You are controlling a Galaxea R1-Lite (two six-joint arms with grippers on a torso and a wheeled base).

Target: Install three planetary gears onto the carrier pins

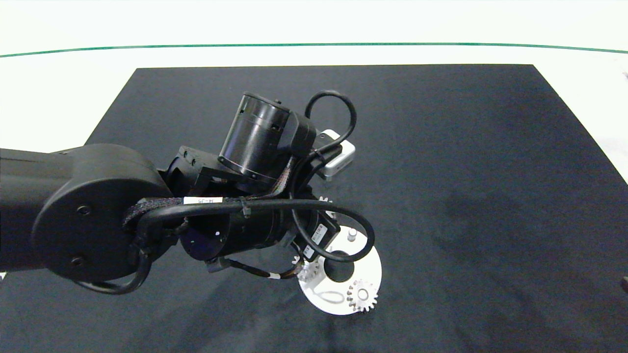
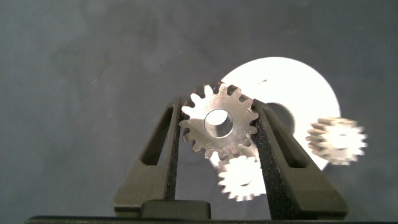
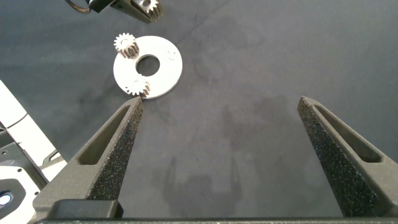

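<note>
— Where's your left gripper (image 2: 217, 127)?

— Above the white disc (image 1: 370, 274), near the black mat's (image 1: 466, 171) front edge, fingers clamped on one planetary gear (image 2: 219, 122).

— The other gears?

— Two sit on the disc: one (image 1: 363, 295) at its front edge, one (image 1: 309, 270) at its left. One carrier pin (image 1: 351, 234) stands bare.

— Your right gripper (image 3: 227, 155)?

— Spread wide, holding nothing, well apart from the disc.

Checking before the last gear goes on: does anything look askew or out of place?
Nothing stands out. Two planetary gears sit on the disc, one pin is bare, and the left hand grips the third gear.
</note>
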